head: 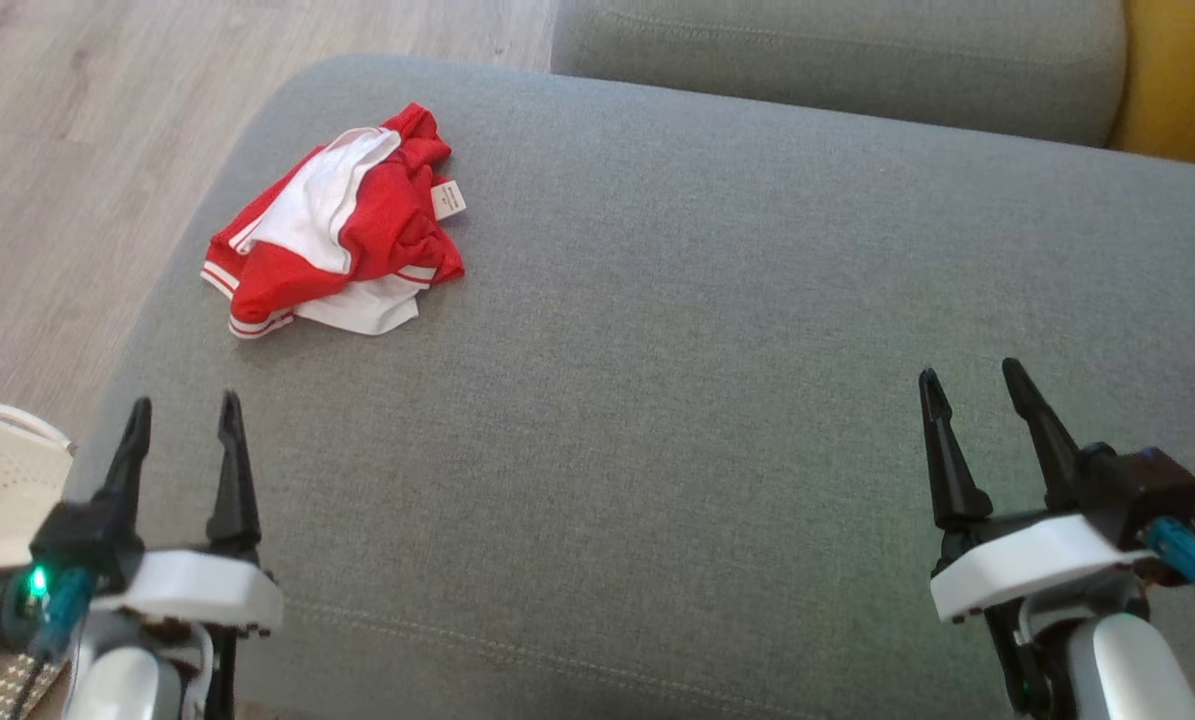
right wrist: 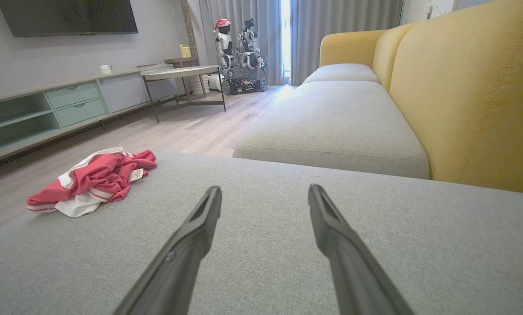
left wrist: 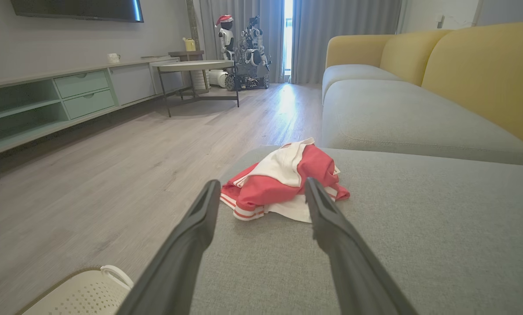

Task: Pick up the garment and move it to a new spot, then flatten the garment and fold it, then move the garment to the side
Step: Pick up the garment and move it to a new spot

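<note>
Both pairs of dark fingers stand spread and empty, my left fingers point(head: 232, 470) at the near left, my right fingers point(head: 947, 460) at the near right. The crumpled red-and-white fabric garment point(head: 342, 225) lies on the grey fabric sofa cushion point(head: 657, 350), far and slightly right of my left fingers, its long axis slanting near-left to far-right. My left arm is much nearer.

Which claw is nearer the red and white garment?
Left. The left claw is open, with the garment directly ahead of it; the right claw, also open, is far across the cushion.
</note>
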### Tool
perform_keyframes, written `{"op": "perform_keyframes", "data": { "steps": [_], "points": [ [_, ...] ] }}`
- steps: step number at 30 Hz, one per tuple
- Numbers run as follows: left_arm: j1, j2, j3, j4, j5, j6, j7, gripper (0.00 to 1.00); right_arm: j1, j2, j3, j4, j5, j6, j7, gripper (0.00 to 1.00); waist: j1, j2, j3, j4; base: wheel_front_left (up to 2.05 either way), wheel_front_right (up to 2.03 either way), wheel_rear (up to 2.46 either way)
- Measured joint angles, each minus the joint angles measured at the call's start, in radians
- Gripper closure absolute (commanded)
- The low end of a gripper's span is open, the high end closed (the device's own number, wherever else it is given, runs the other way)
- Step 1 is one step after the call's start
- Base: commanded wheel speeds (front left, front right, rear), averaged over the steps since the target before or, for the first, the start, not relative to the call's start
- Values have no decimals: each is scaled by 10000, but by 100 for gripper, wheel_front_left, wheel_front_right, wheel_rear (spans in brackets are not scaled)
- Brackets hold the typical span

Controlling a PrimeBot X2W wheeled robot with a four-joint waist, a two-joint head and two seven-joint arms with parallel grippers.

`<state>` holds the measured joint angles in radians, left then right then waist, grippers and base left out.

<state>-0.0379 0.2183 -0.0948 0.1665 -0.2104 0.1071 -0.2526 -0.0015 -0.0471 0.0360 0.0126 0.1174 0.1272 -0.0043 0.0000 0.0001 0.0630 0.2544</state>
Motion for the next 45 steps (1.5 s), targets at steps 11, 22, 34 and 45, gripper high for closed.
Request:
{"op": "perform_keyframes", "data": {
  "steps": [11, 22, 34, 45],
  "points": [
    [434, 61, -186, -621, 65, 167, 194, 0, 326, 2, 10, 2, 94, 0, -4, 0, 0, 0, -46, -14, 0, 0, 0],
    [359, 88, -203, -696, -180, 63, 222, 0, 308, 2, -2, -6, 144, 0, -61, 0, 0, 0, 101, 18, 0, 0, 0],
    [-3703, 537, -267, 1346, -535, -1147, 341, 0, -811, 0, 151, -395, -81, 0, 59, 0, 0, 0, 1583, -356, 0, 0, 0],
    [-6593, 585, -596, 6013, -1379, -2232, 602, 0, -1372, -8, 104, -491, -326, 0, 59, 0, 0, -1, 2927, -1021, 0, 0, 0]
  ]
}}
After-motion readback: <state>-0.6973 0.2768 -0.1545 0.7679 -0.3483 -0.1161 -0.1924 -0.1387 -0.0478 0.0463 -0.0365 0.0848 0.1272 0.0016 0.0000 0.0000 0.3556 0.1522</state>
